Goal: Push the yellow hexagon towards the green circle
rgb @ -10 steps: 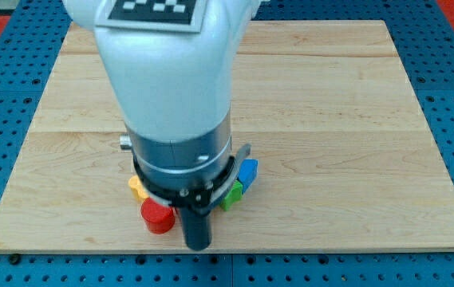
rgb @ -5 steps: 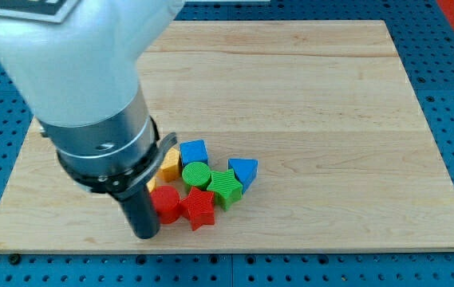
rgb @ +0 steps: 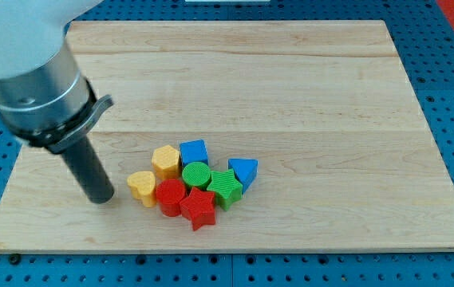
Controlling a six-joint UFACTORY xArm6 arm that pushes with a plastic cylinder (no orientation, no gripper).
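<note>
Yellow hexagon touching green circle, tool tip left, touching nothing

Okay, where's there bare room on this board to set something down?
The whole top half and the right side past the blue blocks are bare. The cluster around the green circle is crowded; my tip stands just left of it.

Pale wood board (visible grain, matt); yellow hexagon ridged plastic; rod matt dark.

my tip left of heart block
</note>
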